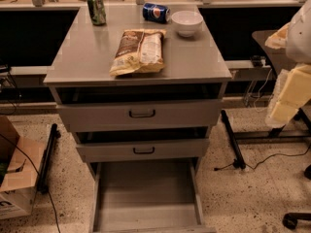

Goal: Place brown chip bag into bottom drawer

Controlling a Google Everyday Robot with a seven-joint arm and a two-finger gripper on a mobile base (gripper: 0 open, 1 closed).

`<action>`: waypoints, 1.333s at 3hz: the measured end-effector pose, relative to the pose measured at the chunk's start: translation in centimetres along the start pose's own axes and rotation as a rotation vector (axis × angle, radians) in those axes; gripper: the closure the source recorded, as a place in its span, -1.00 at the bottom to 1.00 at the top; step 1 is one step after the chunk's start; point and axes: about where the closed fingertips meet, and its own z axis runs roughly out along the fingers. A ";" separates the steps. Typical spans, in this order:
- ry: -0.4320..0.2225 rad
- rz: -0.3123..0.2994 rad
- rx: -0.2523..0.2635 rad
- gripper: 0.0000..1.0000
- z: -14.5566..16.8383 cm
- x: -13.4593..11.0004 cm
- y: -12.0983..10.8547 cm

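Observation:
The brown chip bag [139, 51] lies flat on top of the grey drawer cabinet, near its front edge, dark brown on its left side and pale cream on its right. The bottom drawer [146, 212] is pulled out wide at floor level, and its flat grey floor holds nothing. My gripper [286, 101] shows as pale cream parts at the right edge of the view. It is well to the right of the cabinet, higher than the cabinet top, and apart from the bag.
A green can [96, 8] stands at the cabinet top's back left. A blue can [156, 12] lies on its side beside a white bowl [187, 22] at the back. The two upper drawers [142, 113] stand slightly out. A cardboard box [14, 178] sits on the floor at left, and a black stand leg [232, 140] at right.

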 end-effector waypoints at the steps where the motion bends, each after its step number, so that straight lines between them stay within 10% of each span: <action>1: 0.000 0.000 0.000 -1.00 0.0 0.0 0.0; 4: -0.200 -0.061 0.019 -1.00 5.5 -8.8 -5.4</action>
